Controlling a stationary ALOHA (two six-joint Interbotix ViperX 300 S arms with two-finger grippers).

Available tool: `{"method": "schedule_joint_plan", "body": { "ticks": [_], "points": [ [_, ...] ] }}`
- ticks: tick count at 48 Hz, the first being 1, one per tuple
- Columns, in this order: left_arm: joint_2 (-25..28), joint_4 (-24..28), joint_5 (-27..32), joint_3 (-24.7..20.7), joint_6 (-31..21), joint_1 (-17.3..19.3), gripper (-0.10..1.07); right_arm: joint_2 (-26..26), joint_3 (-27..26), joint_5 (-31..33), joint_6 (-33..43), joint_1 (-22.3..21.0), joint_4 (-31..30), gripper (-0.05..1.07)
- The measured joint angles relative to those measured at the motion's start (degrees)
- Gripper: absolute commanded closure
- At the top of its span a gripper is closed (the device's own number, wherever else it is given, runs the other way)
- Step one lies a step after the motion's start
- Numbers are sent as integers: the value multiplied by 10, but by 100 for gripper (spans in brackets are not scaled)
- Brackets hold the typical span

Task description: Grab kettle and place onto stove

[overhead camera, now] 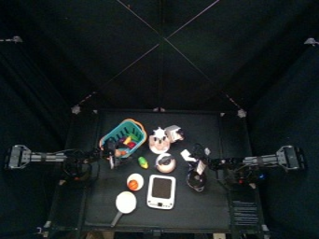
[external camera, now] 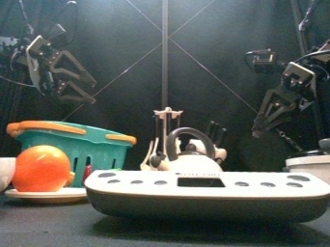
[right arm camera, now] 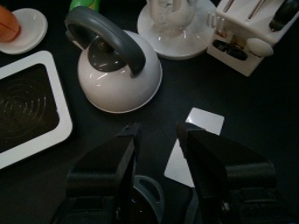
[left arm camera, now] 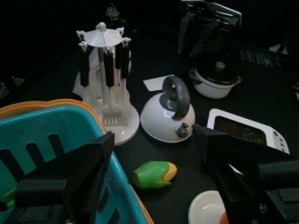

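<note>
Right wrist view shows the right gripper [right arm camera: 160,150] hanging short of the kettle [right arm camera: 114,74], its two black fingers spread wide and empty, with a white card [right arm camera: 193,147] on the table beneath them. The kettle is not yet touched, so I judge the step in hand to be the approach before the grab.

The kettle stands upright near the table's middle [overhead camera: 167,162], just beyond the far edge of the stove [overhead camera: 162,191] and beside the white utensil rack [left arm camera: 105,79]. Its dark handle [right arm camera: 105,39] arches over the lid, and seen from above the arch's long axis runs slantwise rather than in line with the gripper's opening (a point worth minding). Which way the spout points I cannot tell.

The next move, in my judgement, calls for bringing the fingers down either side of the handle's top, turned so they close across it, then lifting and carrying the kettle toward the near edge onto the stove's flat top.

The left gripper [left arm camera: 152,188] waits at the left over the teal basket [left arm camera: 52,144], fingers wide apart and holding nothing.
</note>
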Motion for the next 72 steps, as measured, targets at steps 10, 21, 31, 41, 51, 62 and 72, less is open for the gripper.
{"method": "schedule_joint_plan", "body": {
  "ticks": [10, 21, 31, 41, 51, 62, 72],
  "points": [
    [2, 0, -6, -1, 1, -28, -4, 25, -42, -34, 0, -1, -100, 26],
    [39, -9, -36, -6, -1, -107, -4, 123, -106, -47, 0, 1, -188, 26],
    [131, -29, -106, -32, -1, -191, -4, 217, -163, -40, 0, 0, -200, 25],
    [236, -69, -123, -65, -1, -237, -4, 227, -171, -87, 0, -4, -194, 25],
    [287, -76, -122, -86, 3, -236, -4, 226, -171, -101, -1, -19, -192, 25],
    [287, -76, -123, -86, 2, -236, -4, 213, -171, -142, -1, -44, -204, 15],
    [287, -75, -123, -86, 2, -236, -4, 233, -178, -167, -1, -74, -207, 12]
  ]
}}
